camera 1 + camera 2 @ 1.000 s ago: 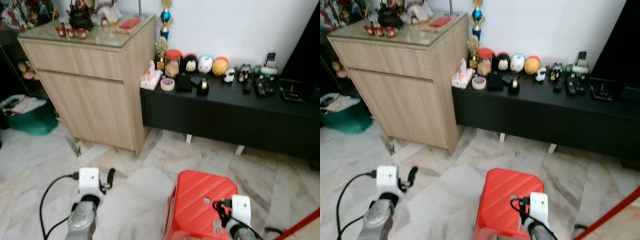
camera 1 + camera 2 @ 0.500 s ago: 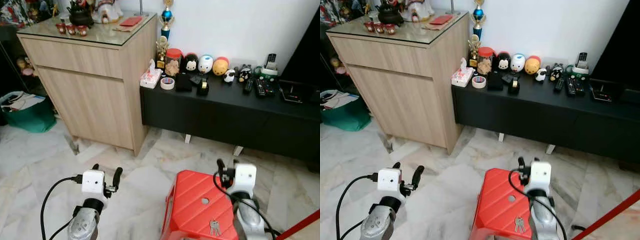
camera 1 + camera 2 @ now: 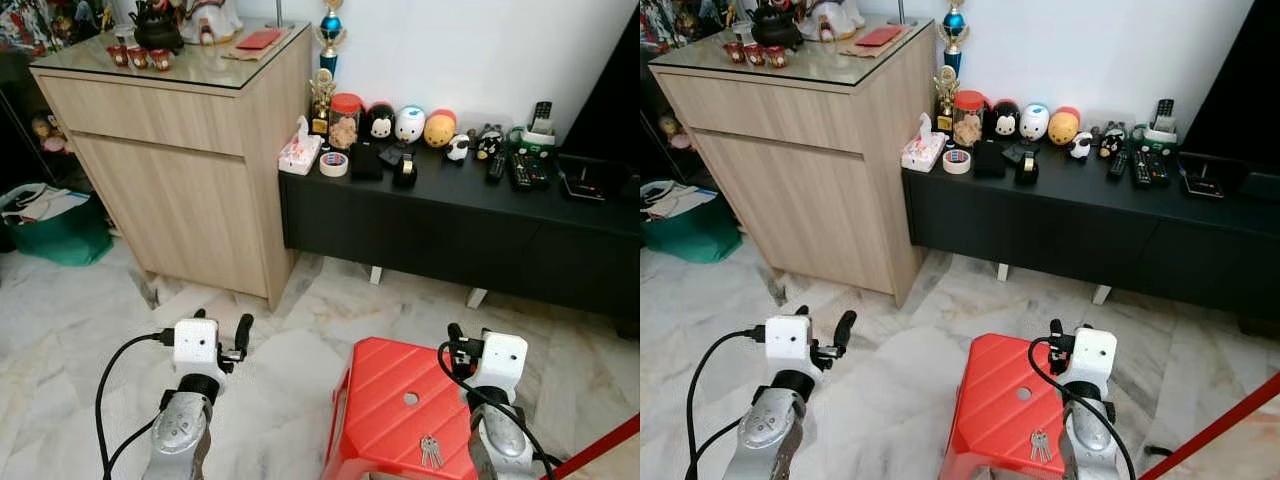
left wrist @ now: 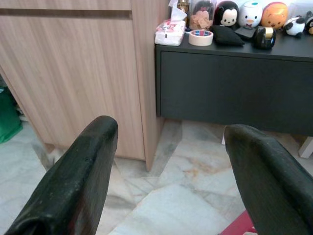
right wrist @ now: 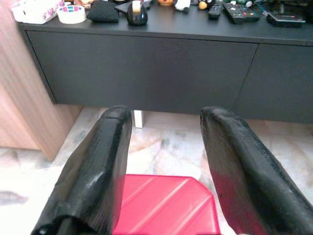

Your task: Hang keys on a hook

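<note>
- The keys [image 3: 431,451] lie on the red stool [image 3: 385,400], near its front edge.
- Right gripper [image 3: 462,345] hovers over the stool's right side, jaws spread, seemingly empty.
- Left gripper [image 3: 222,330] hangs left of the stool, jaws spread.

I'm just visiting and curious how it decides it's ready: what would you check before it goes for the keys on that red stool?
1. Keys in sight, lying loose on the red stool: ok.
2. Right gripper open with nothing between its fingers: ok.
3. Right gripper lined up over the keys: not ok; it points ahead at the black cabinet, and the keys lie nearer the robot.
4. Left gripper open and off to the side over the floor: ok.
5. A hook to hang them on: cannot tell.
</note>
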Available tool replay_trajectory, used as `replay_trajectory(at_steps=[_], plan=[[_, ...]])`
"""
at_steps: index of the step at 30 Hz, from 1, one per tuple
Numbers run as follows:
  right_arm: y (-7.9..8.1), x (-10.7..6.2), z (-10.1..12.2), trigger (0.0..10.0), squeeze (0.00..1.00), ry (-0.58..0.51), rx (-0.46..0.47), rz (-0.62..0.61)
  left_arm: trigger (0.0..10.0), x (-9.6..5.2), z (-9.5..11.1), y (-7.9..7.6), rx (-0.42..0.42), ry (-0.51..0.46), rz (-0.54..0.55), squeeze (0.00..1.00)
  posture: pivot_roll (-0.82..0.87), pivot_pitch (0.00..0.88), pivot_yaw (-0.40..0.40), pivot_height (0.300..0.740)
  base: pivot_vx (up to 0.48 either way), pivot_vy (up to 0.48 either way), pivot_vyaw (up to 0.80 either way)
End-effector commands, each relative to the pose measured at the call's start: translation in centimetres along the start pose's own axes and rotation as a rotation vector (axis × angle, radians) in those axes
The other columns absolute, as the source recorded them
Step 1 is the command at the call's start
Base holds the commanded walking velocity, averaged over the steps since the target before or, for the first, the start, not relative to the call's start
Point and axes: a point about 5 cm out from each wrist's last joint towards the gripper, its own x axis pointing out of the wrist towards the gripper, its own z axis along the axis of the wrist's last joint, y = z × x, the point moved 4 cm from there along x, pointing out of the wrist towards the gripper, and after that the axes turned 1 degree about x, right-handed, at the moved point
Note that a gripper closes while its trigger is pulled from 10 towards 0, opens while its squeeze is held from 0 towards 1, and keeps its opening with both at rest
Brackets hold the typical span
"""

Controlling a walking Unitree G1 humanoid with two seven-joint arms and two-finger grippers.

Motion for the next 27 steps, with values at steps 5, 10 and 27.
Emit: replay_trajectory(at_steps=[5, 10, 27], plan=[[0.13, -0.01, -0.07, 10.0, 0.00, 0.023, -0.009, 0.026, 10.0, -0.15, -0.57, 0.22, 0.008, 0.029, -0.011, 0.00, 0.00, 0.000, -0.010, 0.740, 0.000, 0.000, 0.00], [-0.23, 0.46, -0.06, 10.0, 0.00, 0.049, -0.012, 0.025, 10.0, -0.14, -1.08, 0.43, 0.006, 0.041, 0.011, 0.00, 0.00, 0.000, -0.018, 0.731, 0.000, 0.000, 0.00], [0.25, 0.76, -0.20, 10.0, 0.00, 0.076, -0.004, 0.042, 10.0, 0.50, -1.08, 0.40, 0.005, 0.038, 0.014, 0.00, 0.00, 0.000, -0.026, 0.677, 0.000, 0.000, 0.00]])
